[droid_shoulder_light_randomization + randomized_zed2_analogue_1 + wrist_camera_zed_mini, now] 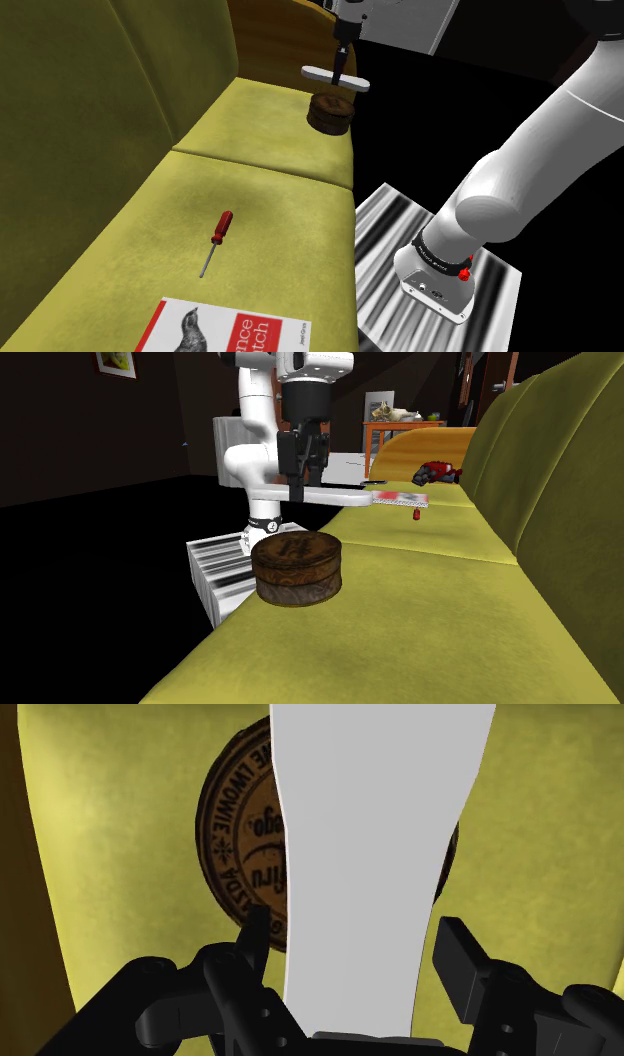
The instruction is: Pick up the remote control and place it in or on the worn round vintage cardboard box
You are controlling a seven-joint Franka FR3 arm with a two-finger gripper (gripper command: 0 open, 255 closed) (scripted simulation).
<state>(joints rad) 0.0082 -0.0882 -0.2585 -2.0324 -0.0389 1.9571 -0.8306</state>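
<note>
A plain white, flat remote control (335, 79) hangs level in the air, and my gripper (342, 68) is shut on its middle from above. Directly below it a brown round box (330, 112) with a printed lid sits at the far end of the yellow-green sofa seat. From the second exterior view the remote control (340, 498) hovers a short way above and behind the box (297, 567), held by the gripper (300, 477). Along the gripper (355, 936), the remote control (370, 854) covers the middle of the box lid (235, 854).
A red-handled screwdriver (216, 238) and a red-and-white book (230, 328) lie on the near cushion. The sofa backrest (90, 90) rises along the shoulder view's left. The seat's edge drops to a black area beside the striped stand (400, 240).
</note>
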